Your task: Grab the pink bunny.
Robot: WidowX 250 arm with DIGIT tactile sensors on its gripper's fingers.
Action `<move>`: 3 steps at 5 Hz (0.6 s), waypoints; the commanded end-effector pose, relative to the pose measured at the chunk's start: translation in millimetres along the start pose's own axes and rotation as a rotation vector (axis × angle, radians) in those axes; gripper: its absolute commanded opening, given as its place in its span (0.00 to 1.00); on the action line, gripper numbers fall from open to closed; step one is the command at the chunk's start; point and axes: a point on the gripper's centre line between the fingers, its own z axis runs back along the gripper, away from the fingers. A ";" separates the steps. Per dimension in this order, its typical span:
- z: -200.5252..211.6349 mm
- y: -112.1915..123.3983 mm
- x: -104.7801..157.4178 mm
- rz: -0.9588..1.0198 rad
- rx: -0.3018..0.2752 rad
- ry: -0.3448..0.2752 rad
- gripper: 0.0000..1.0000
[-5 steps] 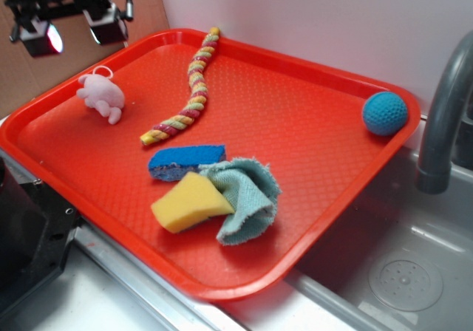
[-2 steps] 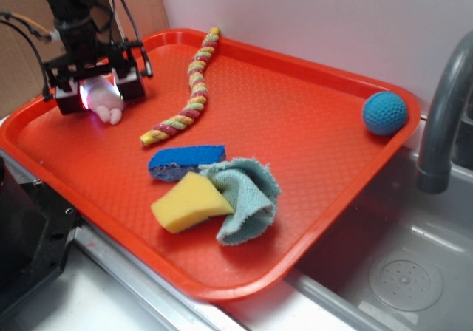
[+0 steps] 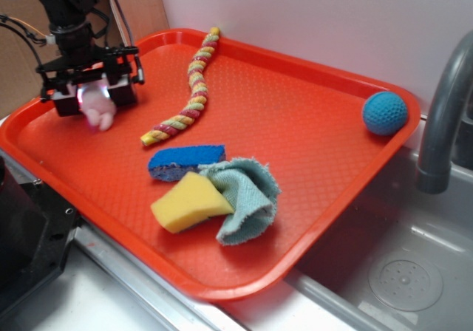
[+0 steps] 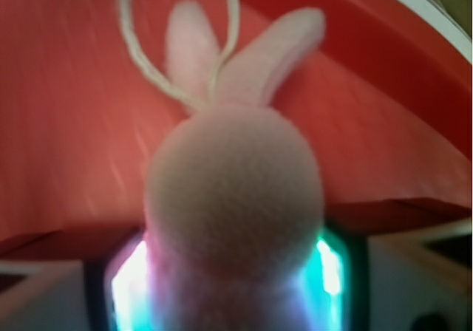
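Gripping the pink bunny [image 3: 98,108] between both fingers, the gripper [image 3: 90,96] stands over the red tray [image 3: 295,124]. The wrist view shows its ears and white loop [image 4: 159,57].

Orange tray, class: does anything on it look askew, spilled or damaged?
Nothing looks damaged or spilled. The teal cloth is crumpled, lying partly over the yellow sponge and beside the blue sponge. The end effector is closed around the pink bunny.

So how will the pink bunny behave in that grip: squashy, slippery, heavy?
The pink bunny looks fuzzy and plush, so it probably squashes between the gripper fingers. Likely light. Its fuzz should resist slipping, though its thin white loop may dangle.
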 end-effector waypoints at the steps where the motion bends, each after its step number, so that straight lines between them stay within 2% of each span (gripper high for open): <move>1: 114.3 -20.3 -2.9 -0.470 -0.169 -0.025 0.00; 2: 157.4 -25.6 -22.3 -0.698 -0.188 0.023 0.00; 3: 176.8 -22.9 -49.5 -0.876 -0.197 -0.034 0.00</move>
